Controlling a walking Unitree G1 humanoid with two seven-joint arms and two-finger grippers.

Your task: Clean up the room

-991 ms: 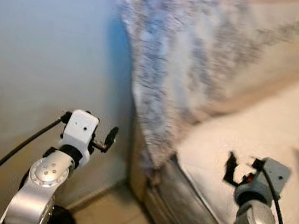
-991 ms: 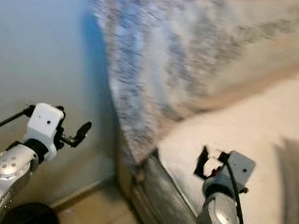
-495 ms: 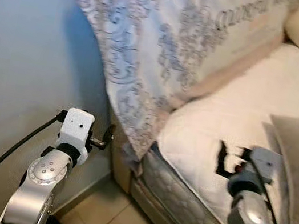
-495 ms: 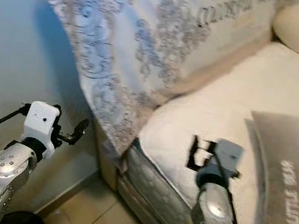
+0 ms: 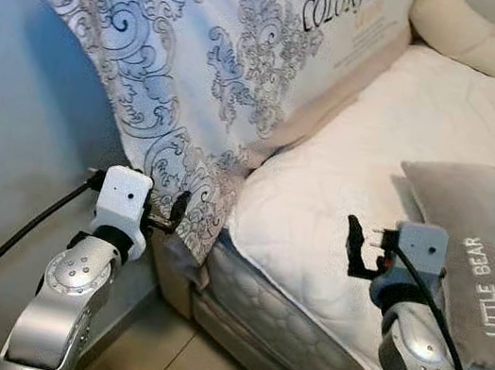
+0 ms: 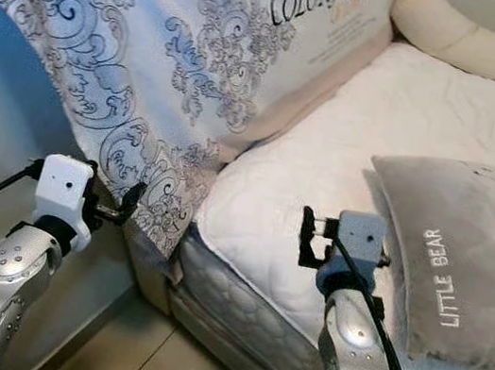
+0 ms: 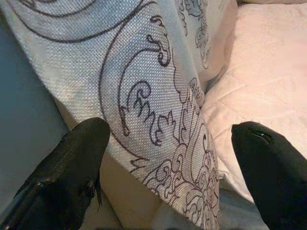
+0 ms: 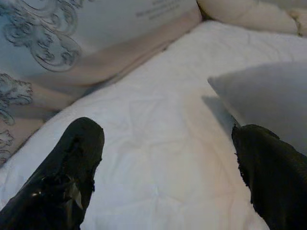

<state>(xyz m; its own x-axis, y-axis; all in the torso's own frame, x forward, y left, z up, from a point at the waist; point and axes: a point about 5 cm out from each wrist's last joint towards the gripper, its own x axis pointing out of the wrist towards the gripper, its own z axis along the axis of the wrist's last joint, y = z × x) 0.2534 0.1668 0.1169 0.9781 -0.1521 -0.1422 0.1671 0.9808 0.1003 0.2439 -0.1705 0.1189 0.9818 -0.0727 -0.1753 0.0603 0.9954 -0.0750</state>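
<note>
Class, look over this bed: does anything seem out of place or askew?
Yes. The patterned sheet hangs slumped over the mattress corner toward the floor instead of lying spread. The grey pillow lies aslant mid-bed. Both the left gripper and right gripper are open, holding nothing.

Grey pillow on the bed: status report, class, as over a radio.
Left gripper open, by patterned cover. Right gripper open, over mattress. Grey pillow untouched.
</note>
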